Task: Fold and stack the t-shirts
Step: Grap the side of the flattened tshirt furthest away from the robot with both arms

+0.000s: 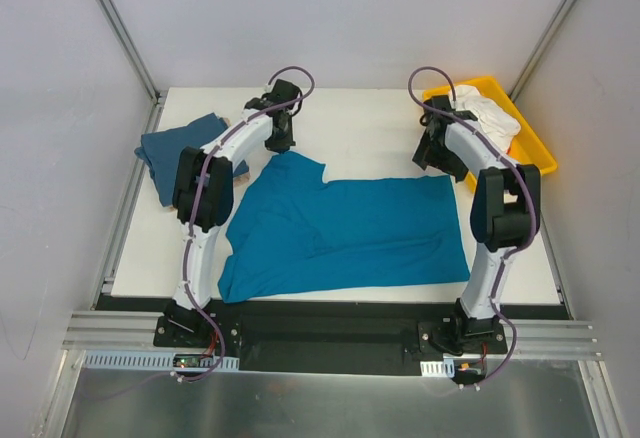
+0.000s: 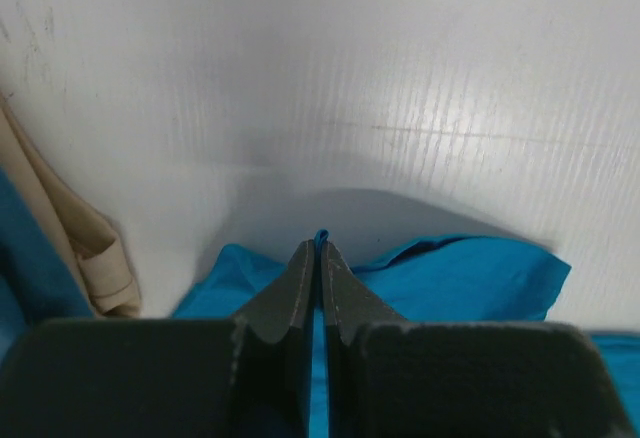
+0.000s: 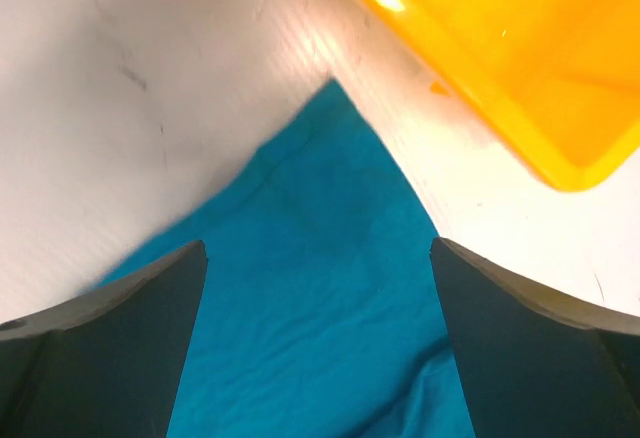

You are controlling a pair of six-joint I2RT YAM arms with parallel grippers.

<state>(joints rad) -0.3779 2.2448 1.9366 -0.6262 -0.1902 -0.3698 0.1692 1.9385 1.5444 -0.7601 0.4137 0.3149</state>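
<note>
1. The teal-blue t-shirt lies spread mostly flat across the middle of the white bench. It is bright and lightly creased, and its near left edge is rumpled.
2. The left fingers are pressed together on a thin fold at that shirt's far left corner. The cloth peaks up between the tips.
3. The right fingers stand wide apart and hold nothing. In the right wrist view the shirt's pointed far right corner lies between them.
4. The slate-blue t-shirt lies folded at the bench's far left.
5. A strip of the beige t-shirt shows at the left wrist view's left edge, against blue cloth.
6. A yellow tray at the far right holds white cloth.
</note>
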